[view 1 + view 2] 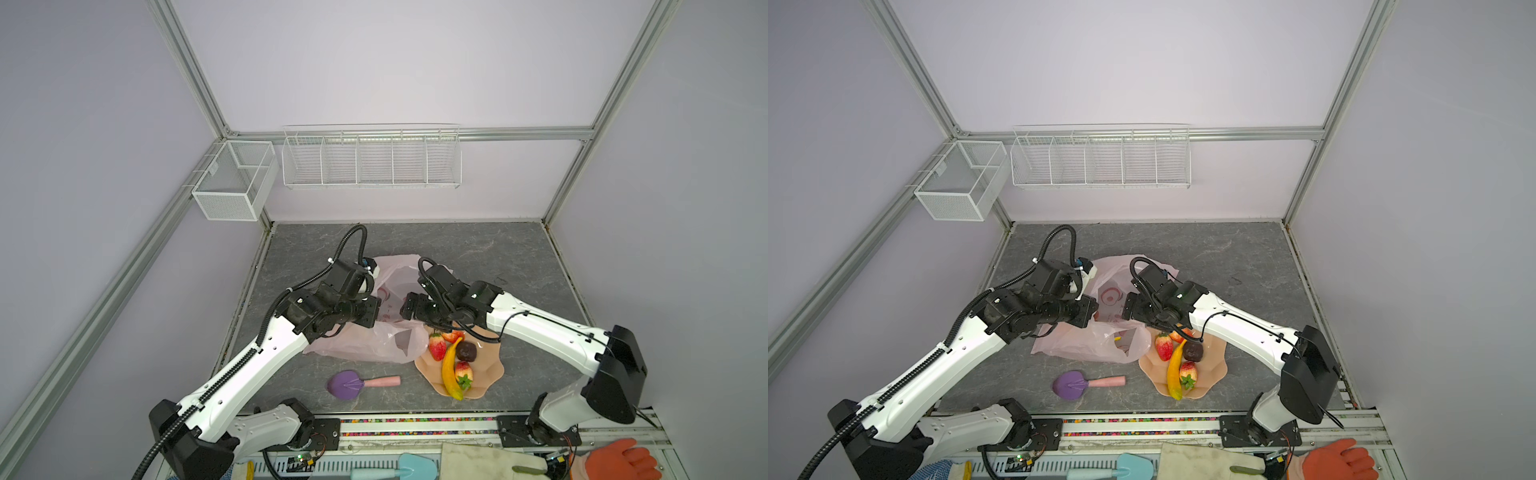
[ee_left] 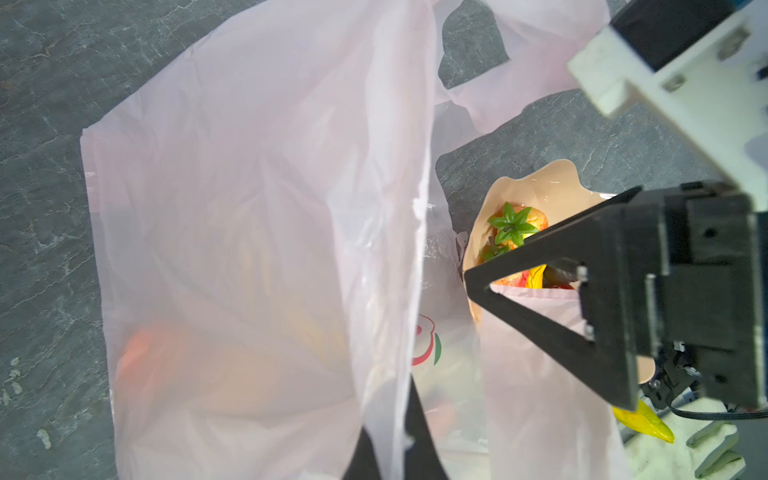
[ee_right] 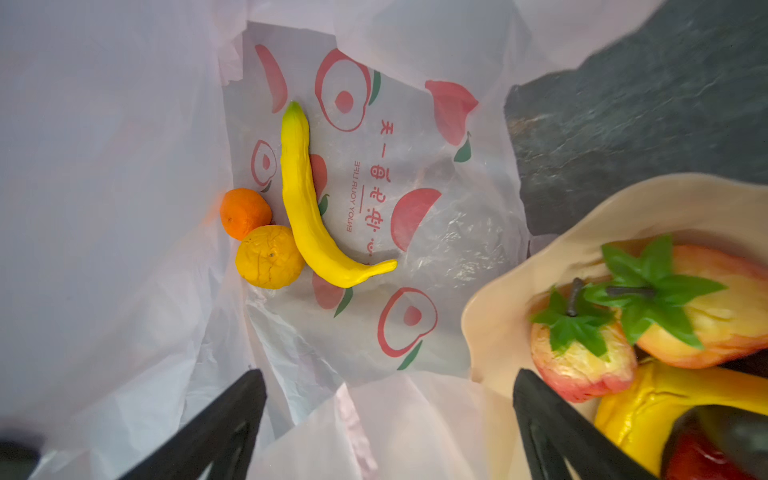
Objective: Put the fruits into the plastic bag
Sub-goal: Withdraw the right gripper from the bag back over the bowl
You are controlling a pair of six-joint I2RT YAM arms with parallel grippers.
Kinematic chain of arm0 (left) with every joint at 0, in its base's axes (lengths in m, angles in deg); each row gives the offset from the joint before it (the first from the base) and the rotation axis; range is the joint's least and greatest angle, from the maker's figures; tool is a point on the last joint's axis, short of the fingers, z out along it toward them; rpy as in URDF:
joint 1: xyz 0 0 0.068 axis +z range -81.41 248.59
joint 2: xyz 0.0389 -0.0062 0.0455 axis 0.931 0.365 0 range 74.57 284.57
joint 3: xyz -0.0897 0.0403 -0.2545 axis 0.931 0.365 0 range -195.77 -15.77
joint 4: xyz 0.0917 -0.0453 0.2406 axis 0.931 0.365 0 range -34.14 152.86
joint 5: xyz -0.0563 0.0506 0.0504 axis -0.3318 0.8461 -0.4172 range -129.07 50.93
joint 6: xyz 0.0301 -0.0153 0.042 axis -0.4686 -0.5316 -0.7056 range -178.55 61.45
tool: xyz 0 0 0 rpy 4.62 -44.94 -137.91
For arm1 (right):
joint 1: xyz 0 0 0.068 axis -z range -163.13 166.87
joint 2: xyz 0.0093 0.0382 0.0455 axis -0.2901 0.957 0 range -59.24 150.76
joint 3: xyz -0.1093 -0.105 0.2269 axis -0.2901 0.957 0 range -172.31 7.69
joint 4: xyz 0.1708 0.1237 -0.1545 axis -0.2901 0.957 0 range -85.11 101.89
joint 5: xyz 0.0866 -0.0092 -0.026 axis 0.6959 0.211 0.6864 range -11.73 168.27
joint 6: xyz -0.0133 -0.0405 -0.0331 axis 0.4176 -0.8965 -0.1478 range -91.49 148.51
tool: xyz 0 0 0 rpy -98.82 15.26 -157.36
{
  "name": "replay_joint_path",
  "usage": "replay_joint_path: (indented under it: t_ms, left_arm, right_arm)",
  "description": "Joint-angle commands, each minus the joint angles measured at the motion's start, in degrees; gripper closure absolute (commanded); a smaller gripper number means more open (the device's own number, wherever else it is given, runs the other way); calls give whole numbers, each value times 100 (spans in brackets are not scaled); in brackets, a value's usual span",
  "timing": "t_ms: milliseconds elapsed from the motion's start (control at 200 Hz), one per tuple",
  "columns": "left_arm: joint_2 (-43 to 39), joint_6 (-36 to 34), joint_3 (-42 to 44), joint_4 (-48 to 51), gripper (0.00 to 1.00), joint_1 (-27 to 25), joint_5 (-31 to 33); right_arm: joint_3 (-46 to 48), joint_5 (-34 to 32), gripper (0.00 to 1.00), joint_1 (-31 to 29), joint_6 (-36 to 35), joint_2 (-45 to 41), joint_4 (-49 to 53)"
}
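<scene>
Plainly, grey tabletop holds bag between lilac walls.

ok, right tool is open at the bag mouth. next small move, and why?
Probably shift the right tool over the bowl and lower onto the nearest strawberry. Its jaws stand open and empty, the left tool pinches the plastic bag edge, a banana and orange lie inside, and the bowl is not empty.

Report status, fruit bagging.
Left gripper shut on plastic bag rim. Right gripper open, empty. Banana, two round fruits bagged; strawberries and more in bowl. Nothing blocking.
</scene>
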Motion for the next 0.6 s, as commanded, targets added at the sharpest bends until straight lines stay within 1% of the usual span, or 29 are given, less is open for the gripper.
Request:
replay_joint_path:
  t_ms: [0, 170, 425, 575, 595]
  left_arm:
    - [-65, -108, 91, 10, 100, 12, -88]
    - [-62, -133, 97, 14, 100, 12, -102]
    - [-51, -136, 73, 19, 100, 12, -90]
    - [-62, -134, 75, 10, 100, 12, -84]
    - [-60, -135, 77, 15, 100, 12, -84]
  right_arm:
    - [-37, -404, 5, 38, -433, -237, 431]
    - [-147, -398, 4, 40, -647, -373, 906]
    - [112, -341, 0, -4, -482, -845, 1629]
    - [531, -205, 8, -65, -354, -1155, 1723]
    - [586, -153, 10, -66, -350, -1179, 1885]
